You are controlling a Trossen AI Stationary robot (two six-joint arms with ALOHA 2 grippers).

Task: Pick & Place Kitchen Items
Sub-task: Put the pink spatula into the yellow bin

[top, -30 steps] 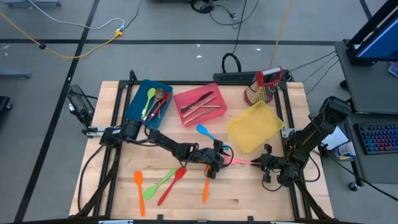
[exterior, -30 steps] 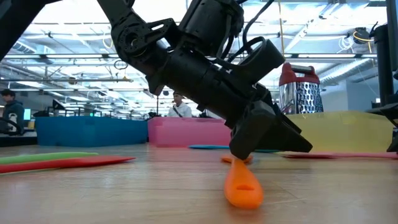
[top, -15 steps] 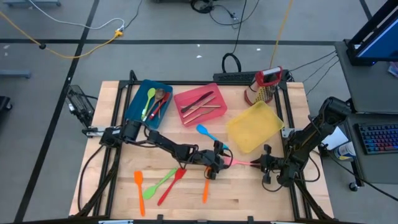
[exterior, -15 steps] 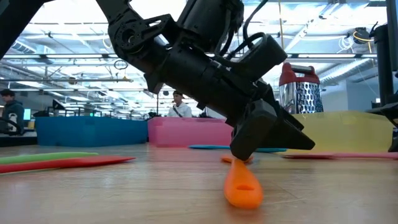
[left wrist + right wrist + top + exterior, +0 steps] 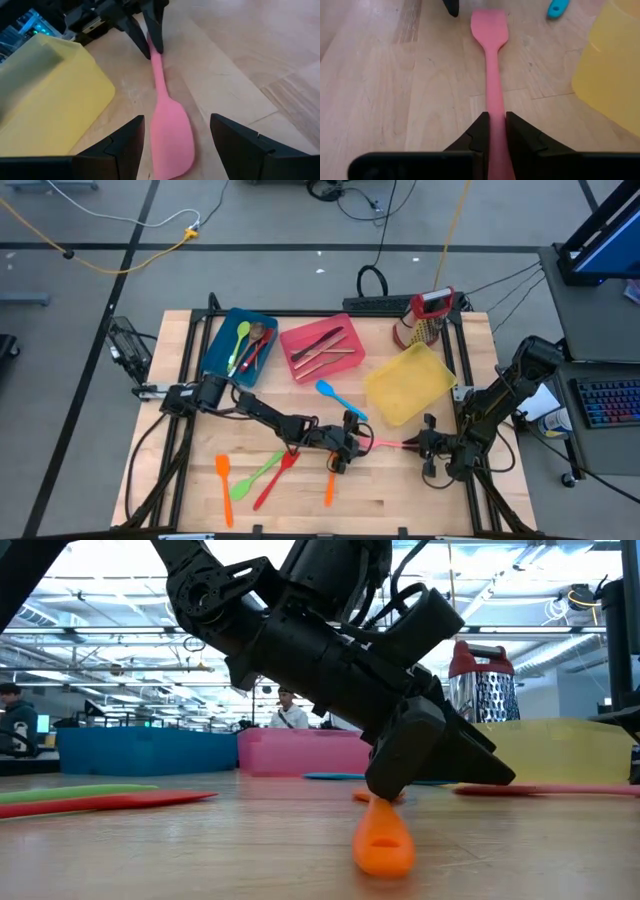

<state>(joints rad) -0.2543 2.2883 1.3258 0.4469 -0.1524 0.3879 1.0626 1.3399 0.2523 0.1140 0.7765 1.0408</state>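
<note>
Table (image 5: 400,490) — pale wood planks, visibly grained, smooth matt finish. Pink spatula (image 5: 170,132) — smooth matt silicone look; yellow bin (image 5: 50,100) — translucent plastic, slightly glossy. Grater (image 5: 482,690) — perforated shiny metal with a red plastic top.

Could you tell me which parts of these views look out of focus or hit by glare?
Low view: the orange utensil up close is soft; ceiling lights glare bright behind. Left wrist view: the left gripper's fingers are blurred, the pink spatula fairly sharp. High view: evenly lit.
</note>
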